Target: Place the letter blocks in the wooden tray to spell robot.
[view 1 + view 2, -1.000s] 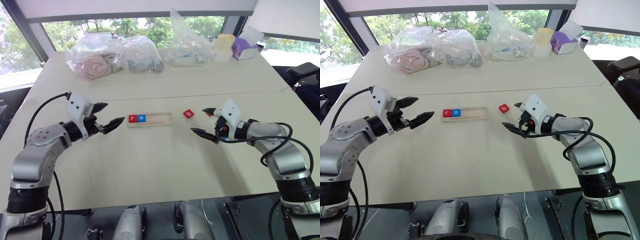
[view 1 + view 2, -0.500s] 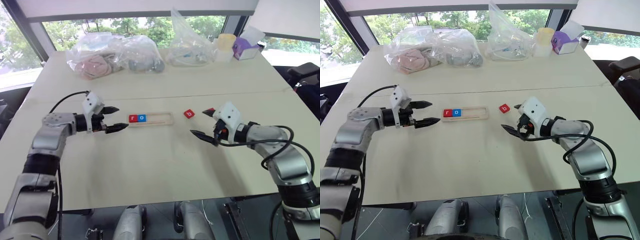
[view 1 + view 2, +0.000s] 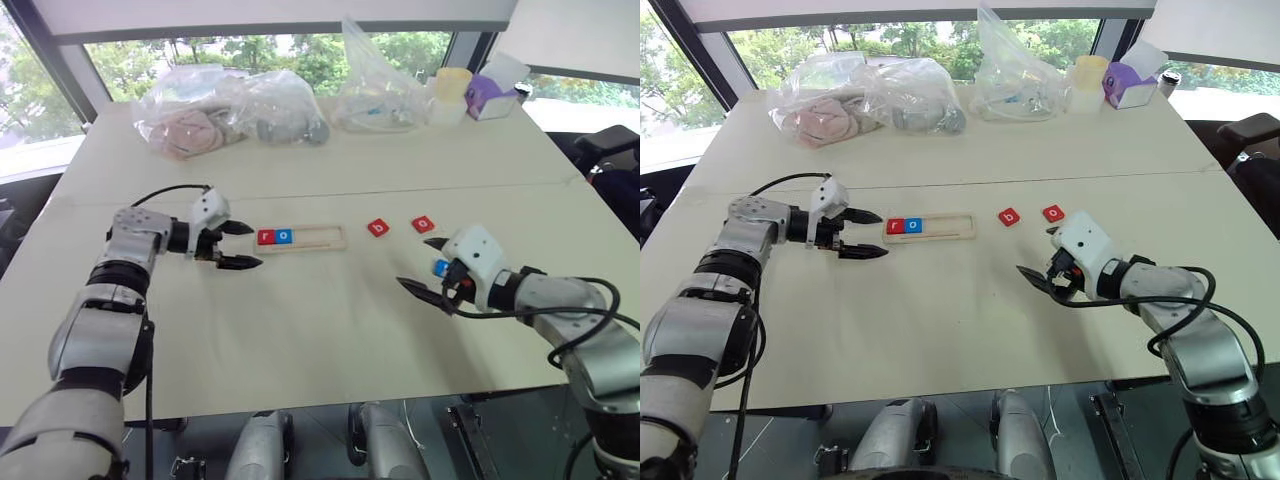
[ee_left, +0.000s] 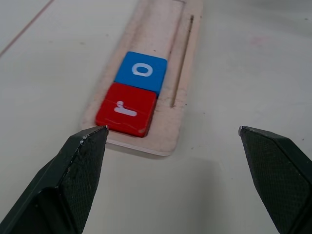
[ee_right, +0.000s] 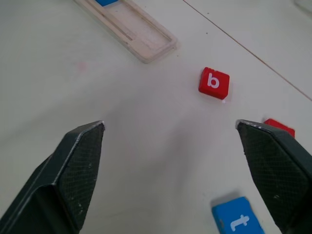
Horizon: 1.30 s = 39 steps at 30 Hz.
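I see pale worktop (image 3: 330,330) carrying wooden tray (image 3: 318,238). Red r block (image 4: 126,108) and blue o block (image 4: 141,72) sit side by side at tray's left end. Left gripper (image 3: 240,245) near that end, jaws wide, empty. Right gripper (image 3: 425,268) jaws wide, empty. Red b block (image 5: 213,83) and second red block (image 3: 423,224) lie right of tray; blue t block (image 5: 237,222) just beside right gripper.

arms: silver-grey metal segments, black joint rings
left pincer (image 3: 238,245): two black pointed fingers, white housing behind
right pincer (image 3: 428,268): same black fingers, white housing
finger pads (image 4: 80,165): fine cross-hatch texture
cables: black, looping along both forearms
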{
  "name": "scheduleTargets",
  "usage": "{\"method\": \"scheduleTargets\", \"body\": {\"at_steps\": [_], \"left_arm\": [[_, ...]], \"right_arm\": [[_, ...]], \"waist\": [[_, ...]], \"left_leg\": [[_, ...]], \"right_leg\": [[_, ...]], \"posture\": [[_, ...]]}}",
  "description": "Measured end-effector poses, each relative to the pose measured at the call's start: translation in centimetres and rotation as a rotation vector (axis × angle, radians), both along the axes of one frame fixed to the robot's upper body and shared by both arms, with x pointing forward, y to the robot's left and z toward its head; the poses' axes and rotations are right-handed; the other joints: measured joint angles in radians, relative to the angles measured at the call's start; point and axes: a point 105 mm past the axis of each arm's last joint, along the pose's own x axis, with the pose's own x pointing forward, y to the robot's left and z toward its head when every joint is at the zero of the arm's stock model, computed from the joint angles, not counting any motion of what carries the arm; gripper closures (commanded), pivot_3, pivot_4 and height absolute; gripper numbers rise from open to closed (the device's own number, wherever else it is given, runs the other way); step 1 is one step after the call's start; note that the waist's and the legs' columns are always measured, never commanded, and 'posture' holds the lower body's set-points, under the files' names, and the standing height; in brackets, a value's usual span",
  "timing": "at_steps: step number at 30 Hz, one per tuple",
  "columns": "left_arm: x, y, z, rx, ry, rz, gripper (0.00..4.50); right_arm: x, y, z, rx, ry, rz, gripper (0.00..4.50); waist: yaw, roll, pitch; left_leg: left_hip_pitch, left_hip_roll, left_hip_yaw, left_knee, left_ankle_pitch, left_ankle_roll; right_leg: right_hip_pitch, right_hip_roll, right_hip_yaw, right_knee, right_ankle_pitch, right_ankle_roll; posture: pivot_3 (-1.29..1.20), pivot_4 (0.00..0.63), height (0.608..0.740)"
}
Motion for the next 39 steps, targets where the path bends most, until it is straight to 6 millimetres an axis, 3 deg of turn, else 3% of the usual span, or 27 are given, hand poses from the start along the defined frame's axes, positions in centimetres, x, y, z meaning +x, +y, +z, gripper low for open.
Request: {"method": "scheduleTargets", "body": {"at_steps": [15, 39], "left_arm": [[1.0, -0.6, 1.2, 0.027, -0.054, 0.009, 0.0], [1.9, -2.2, 0.6, 0.044, -0.071, 0.038, 0.0]], "right_arm": [[-0.6, 0.1, 0.1, 0.001, -0.005, -0.04, 0.08], [-1.7, -0.1, -0.6, -0.015, 0.006, -0.073, 0.08]], "waist": [[0.001, 0.0, 0.0], [0.0, -0.001, 0.0]], "left_leg": [[0.0, 0.0, 0.0, 0.0, 0.0, 0.0], [0.0, -0.001, 0.0, 0.0, 0.0, 0.0]], "right_leg": [[0.0, 0.0, 0.0, 0.0, 0.0, 0.0], [0.0, 0.0, 0.0, 0.001, 0.0, 0.001]], "posture": [[0.0, 0.15, 0.74], [0.0, 0.15, 0.74]]}}
